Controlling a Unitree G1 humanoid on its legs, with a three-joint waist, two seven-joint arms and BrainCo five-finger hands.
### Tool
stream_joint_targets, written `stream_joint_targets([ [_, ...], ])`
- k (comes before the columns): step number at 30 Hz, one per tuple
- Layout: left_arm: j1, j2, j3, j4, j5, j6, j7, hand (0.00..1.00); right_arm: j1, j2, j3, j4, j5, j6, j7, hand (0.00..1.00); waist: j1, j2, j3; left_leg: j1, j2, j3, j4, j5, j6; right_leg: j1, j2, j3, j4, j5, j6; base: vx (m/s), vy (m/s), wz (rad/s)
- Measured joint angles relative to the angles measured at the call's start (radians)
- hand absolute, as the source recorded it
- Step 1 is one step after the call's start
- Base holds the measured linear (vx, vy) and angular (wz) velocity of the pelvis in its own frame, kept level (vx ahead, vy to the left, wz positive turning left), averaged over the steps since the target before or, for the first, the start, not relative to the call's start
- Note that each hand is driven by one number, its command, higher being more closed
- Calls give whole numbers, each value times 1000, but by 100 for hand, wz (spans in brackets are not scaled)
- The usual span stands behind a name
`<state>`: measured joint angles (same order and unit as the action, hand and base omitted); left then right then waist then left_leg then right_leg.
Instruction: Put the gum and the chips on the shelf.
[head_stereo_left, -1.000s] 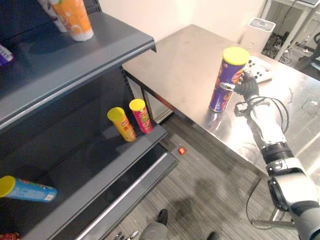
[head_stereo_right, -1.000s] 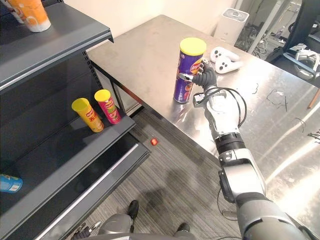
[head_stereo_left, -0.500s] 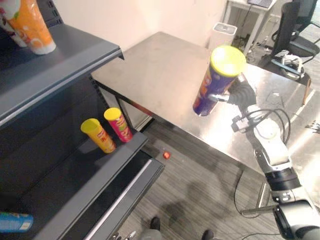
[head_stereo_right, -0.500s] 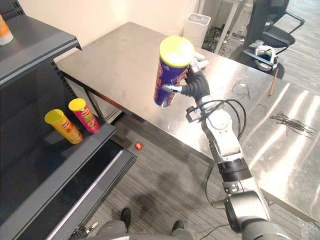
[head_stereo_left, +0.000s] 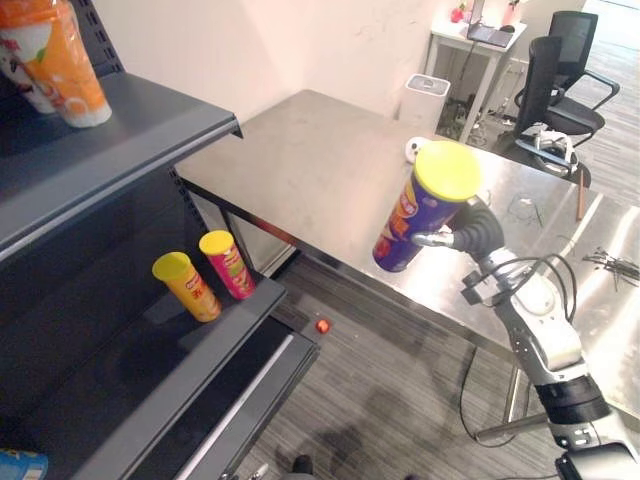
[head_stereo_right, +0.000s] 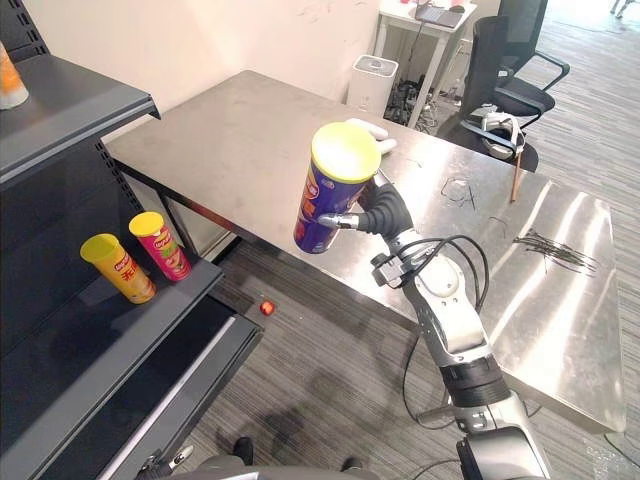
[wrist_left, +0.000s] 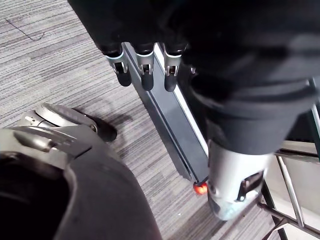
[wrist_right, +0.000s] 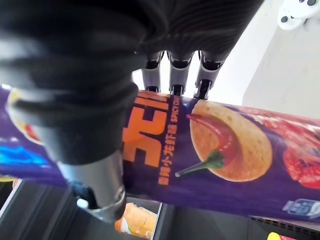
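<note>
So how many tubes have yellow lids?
3: the purple tube in the right hand; a yellow tube and a pink tube side by side on the shelf. Others may be hidden.

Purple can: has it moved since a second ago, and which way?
Yes. The purple can, then standing on the table, is now lifted off it, tilted in the right hand.
</note>
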<state>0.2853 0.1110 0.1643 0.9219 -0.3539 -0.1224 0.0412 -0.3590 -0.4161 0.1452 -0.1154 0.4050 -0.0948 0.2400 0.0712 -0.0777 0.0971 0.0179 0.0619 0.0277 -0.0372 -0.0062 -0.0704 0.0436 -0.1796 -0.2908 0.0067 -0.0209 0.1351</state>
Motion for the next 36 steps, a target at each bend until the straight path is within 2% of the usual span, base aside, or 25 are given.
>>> stream_joint_targets([
  [9, -1, 1, -2, 20, -37, -1, 3, 0, 41, 2, 43, -40, 31, 1, 30, 100, -9, 2, -5, -5, -1, -3, 0, 0, 0, -2, 0, -2, -3, 0, 0, 0, 0, 0],
  [14, -6, 0, -8, 31, -78, 0, 30, 0, 114, 4, 94, -24, 32, 21, 32, 100, -7, 7, -12, -7, -3, -17, 7, 0, 0, 6, -1, -20, -3, 0, 0, 7, -1, 8],
  [18, -9, -1, -10, 30, -88, 0, 33, 0, 127, 17, 144, -1, 32, 28, 30, 100, -6, 13, -10, -29, -4, -71, 46, -4, -6, 14, -6, -59, 34, -21, -12, -37, -13, 32],
  [21, -12, -12, -14, 29, -125, -2, 29, 0, 121, 39, 185, 22, 31, 28, 29, 100, 14, 30, 2, -61, -5, -125, 94, -11, -16, 11, -11, -104, 88, -50, -20, -95, -31, 50],
  [24, -10, -35, -28, 23, -150, -21, 17, 0, 74, 43, 226, 44, 25, 29, 30, 100, 28, 70, 28, -113, 1, -173, 134, -12, -23, 11, -2, -159, 108, -67, -33, -156, -49, 53],
  [25, -5, -39, -43, 21, -149, -30, 2, 0, 65, 42, 223, 47, 17, 29, 29, 100, 45, 87, 45, -122, 8, -172, 126, -13, -18, 11, 2, -176, 109, -72, -27, -181, -63, 42],
  [26, 7, -45, -44, 21, -152, -31, -9, 0, 66, 42, 223, 49, -4, 29, 30, 100, 52, 101, 54, -124, 27, -119, 102, -16, -10, 15, 2, -198, 102, -72, -27, -173, -68, 42],
  [27, 14, -46, -45, 22, -153, -32, -11, 0, 66, 42, 223, 50, -13, 30, 32, 100, 52, 101, 55, -121, 37, -80, 87, -25, 6, 16, -1, -206, 98, -72, -28, -108, -29, 57],
  [28, 19, -42, -46, 24, -156, -33, -16, 0, 68, 42, 219, 52, -13, 29, 34, 100, 45, 85, 59, -124, 47, 21, 81, -46, 53, 15, -29, -232, 89, -70, -29, -38, 24, 86],
  [29, 18, -38, -49, 31, -156, -32, -18, 0, 77, 41, 195, 53, -13, 28, 41, 100, 33, 84, 60, -170, 68, 149, 180, -36, 74, 13, -56, -280, 107, -68, -37, -15, 51, 93],
  [30, 19, -39, -50, 34, -155, -32, -19, 0, 86, 40, 180, 54, -14, 28, 45, 100, 30, 92, 58, -182, 80, 211, 246, -34, 86, 15, -65, -301, 121, -73, -34, 29, 47, 97],
  [31, 34, -48, -52, 33, -151, -31, -23, 0, 107, 37, 155, 53, -14, 27, 50, 100, 19, 116, 49, -179, 103, 320, 302, -35, 109, 20, -71, -330, 159, -95, -19, 49, 76, 102],
  [32, 32, -49, -61, 34, -148, -32, -26, 0, 130, 33, 129, 54, -15, 25, 51, 100, 9, 125, 44, -176, 93, 348, 289, -40, 108, 23, -95, -366, 195, -116, -8, 48, 79, 94],
  [36, 45, -36, -77, 39, -137, -41, -47, 0, 153, 38, 131, 53, -15, 27, 75, 100, 21, 102, 45, -137, 33, 329, 176, -12, 100, 48, -130, -411, 197, -112, 6, 38, 76, 47],
])
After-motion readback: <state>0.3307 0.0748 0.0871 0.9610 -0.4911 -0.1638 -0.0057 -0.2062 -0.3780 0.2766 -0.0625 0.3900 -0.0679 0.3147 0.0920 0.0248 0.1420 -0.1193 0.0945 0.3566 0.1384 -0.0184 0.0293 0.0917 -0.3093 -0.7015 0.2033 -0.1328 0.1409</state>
